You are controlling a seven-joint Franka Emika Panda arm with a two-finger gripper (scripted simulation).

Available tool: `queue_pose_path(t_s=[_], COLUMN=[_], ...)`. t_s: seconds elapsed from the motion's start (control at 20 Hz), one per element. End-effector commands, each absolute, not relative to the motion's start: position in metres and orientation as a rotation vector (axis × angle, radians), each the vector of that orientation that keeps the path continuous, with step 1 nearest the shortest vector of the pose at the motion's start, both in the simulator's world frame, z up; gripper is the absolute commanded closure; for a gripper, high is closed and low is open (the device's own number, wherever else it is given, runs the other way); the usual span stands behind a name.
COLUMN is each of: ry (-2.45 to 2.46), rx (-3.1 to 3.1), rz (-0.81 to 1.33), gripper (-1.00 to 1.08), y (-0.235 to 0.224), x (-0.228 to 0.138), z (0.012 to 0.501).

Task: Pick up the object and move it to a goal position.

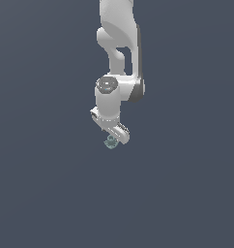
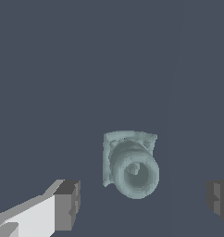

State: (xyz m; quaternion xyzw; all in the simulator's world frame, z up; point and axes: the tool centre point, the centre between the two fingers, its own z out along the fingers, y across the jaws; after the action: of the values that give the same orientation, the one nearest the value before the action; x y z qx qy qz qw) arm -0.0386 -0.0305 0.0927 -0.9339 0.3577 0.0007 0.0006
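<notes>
The object (image 2: 131, 164) is a small pale teal-grey lumpy piece with a squarish base and a rounded ring-like front. In the wrist view it lies on the dark grey floor between my two fingertips (image 2: 67, 205), apart from both. My gripper (image 2: 144, 203) is open, its jaws wide on either side of the object. In the exterior view the object (image 1: 110, 142) peeks out just below the white gripper (image 1: 114, 137), which hangs from the arm and hides part of it.
A plain dark grey floor (image 1: 186, 193) fills both views. The white arm (image 1: 119, 43) comes down from the top middle of the exterior view.
</notes>
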Motion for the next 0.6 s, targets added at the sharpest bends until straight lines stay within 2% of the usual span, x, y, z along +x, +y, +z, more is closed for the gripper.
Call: queue_pose_path(t_s=[0.0,0.55], ry=[1.150,1.155], rx=[-2.923,-2.922], rz=[0.000,0.001], gripper=[-0.92,-0.92], y=[-0.030,-0.030], x=[-0.040,-0.041], z=[0.091,0.074])
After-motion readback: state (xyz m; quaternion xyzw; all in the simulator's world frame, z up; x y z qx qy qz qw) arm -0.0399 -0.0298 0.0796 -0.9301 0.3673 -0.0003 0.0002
